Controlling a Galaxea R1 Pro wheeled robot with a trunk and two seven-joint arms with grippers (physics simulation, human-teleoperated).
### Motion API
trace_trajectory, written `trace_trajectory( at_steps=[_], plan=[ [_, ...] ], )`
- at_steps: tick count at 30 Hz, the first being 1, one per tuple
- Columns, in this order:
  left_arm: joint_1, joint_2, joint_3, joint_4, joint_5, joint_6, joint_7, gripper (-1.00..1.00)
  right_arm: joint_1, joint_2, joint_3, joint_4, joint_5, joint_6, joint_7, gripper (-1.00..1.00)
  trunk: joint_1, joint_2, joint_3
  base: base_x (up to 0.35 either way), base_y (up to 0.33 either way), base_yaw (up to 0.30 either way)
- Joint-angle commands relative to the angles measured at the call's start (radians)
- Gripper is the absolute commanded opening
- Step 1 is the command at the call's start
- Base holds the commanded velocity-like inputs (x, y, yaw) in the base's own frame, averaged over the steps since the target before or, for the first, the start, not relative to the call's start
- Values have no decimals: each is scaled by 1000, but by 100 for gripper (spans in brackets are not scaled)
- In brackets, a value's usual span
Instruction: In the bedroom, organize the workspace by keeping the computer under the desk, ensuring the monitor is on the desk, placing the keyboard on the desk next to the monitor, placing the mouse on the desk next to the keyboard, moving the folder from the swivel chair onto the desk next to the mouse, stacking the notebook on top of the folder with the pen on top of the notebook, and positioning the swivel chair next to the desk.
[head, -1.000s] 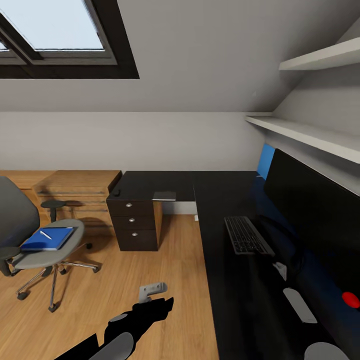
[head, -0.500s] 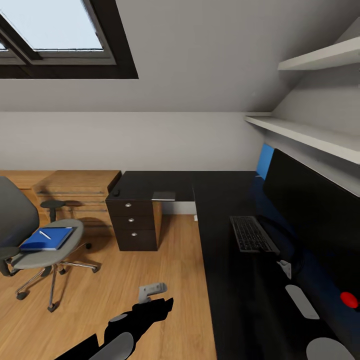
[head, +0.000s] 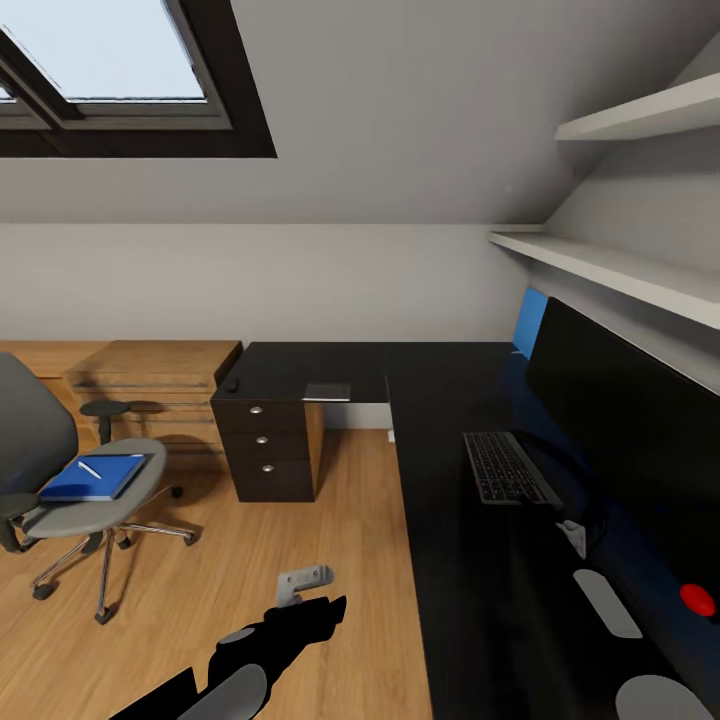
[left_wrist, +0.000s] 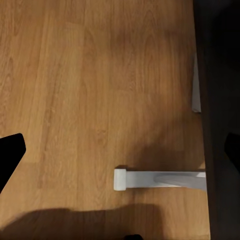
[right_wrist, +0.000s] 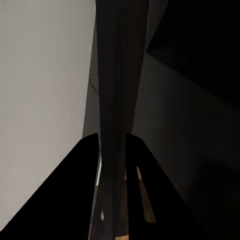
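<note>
Though the right gripper (right_wrist: 111, 145) jaws clamp the keyboard (head: 507, 468) edge, the slim, rigid frame should slide easily.

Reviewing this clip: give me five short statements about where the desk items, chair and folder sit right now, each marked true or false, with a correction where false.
1. The blue folder lies on the swivel chair seat. True.
2. The keyboard is on the floor. False: it lies on the black desk, in front of the monitor.
3. A white pen rests on top of the stack on the chair. True.
4. The monitor stands on the oak drawer unit. False: it stands on the desk, along the blue back panel.
5. The swivel chair is tucked against the desk. False: it stands apart on the oak floor, beyond the dark drawer pedestal.
</note>
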Motion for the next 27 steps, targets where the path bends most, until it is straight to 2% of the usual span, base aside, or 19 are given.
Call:
trace_trajectory(
  at_steps=[1,19,20,27],
  plan=[
    [-1,1,-2,-2,3,3,6,100,0,0,-3,3,-2,8,-44,-100,0,-1,-2,0,0,0],
    [-1,0,-2,-1,1,3,8,100,0,-1,-3,3,-1,13,-43,-100,0,-1,-2,47,19,0],
    [-1,0,-2,-1,1,3,8,100,0,-3,-3,3,-1,13,-43,100,0,-1,-2,0,0,0],
    [-2,-1,-2,19,1,2,5,100,0,-9,-3,2,-1,13,-43,100,0,-1,-2,0,0,0]
  ],
)
